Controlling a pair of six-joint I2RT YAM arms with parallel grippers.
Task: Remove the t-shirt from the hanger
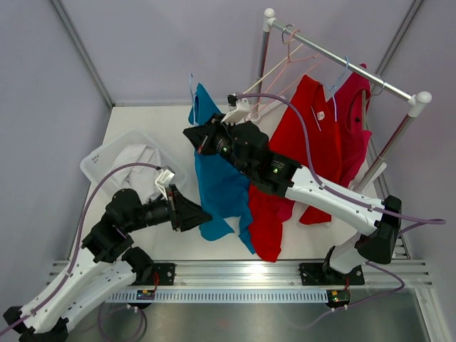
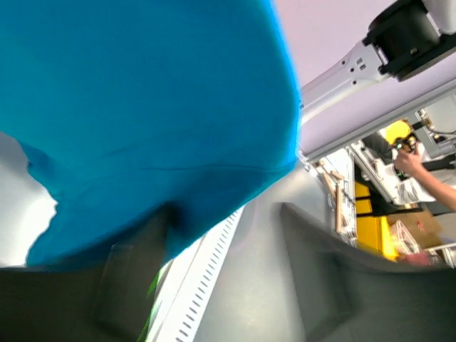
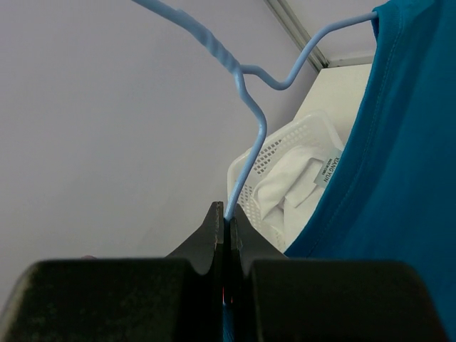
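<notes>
Hanger (image 3: 241,70) sits clamped in the right gripper (image 3: 226,228), so the t-shirt (image 1: 221,178) hangs free. Left gripper (image 1: 194,212) is spread beside the hem.

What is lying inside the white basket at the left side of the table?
A crumpled white garment lies in the white basket and fills most of it. The right wrist view shows it too. Anything beneath that garment is covered, so I cannot tell.

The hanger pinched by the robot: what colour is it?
The hanger is light blue, clearest in the right wrist view.
</notes>
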